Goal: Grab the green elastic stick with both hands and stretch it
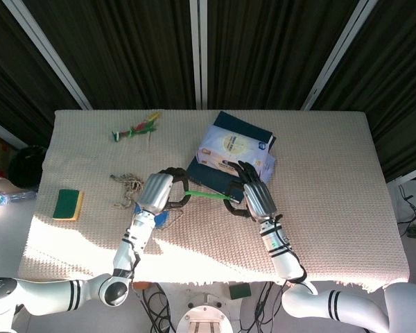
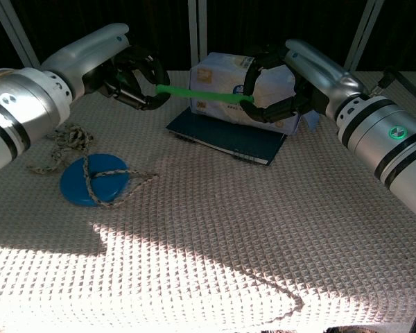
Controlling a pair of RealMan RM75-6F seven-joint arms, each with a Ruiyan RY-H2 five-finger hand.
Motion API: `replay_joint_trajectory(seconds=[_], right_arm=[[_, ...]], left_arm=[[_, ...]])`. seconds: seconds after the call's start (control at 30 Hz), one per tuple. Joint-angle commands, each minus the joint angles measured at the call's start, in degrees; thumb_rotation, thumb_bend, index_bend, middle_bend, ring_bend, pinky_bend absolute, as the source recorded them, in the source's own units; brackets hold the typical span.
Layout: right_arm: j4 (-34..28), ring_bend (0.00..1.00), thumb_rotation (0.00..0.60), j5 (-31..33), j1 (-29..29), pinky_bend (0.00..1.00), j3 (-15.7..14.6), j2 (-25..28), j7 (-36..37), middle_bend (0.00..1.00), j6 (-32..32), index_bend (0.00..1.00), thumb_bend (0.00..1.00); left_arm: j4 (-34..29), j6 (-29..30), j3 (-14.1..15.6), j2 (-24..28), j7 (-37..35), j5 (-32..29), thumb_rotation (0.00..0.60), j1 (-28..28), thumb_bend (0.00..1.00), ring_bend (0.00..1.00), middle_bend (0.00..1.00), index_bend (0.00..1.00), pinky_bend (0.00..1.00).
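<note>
The green elastic stick hangs in the air above the table, thin and pulled straight between my two hands. My left hand grips its left end with curled fingers. Its right end is held by my right hand, pinched between thumb and fingertip. In the chest view the stick runs in front of the tissue pack. Both ends of the stick are held at the fingertips.
A white tissue pack lies on a dark notebook behind the stick. A blue disc with a braided rope sits at the left. A green-yellow sponge and a feathered toy lie farther left.
</note>
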Motion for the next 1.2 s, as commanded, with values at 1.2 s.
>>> replay_joint_trajectory(seconds=[1.2], right_arm=[[-2.74, 0.0, 0.6, 0.46, -3.17, 0.0, -0.76, 5.72, 3.06, 0.09, 4.17, 0.64, 0.38]], left_arm=[[-3.1, 4.41, 3.12, 6.29, -1.85, 0.19, 0.599, 4.98, 0.31, 0.33, 0.38, 0.61, 0.41]])
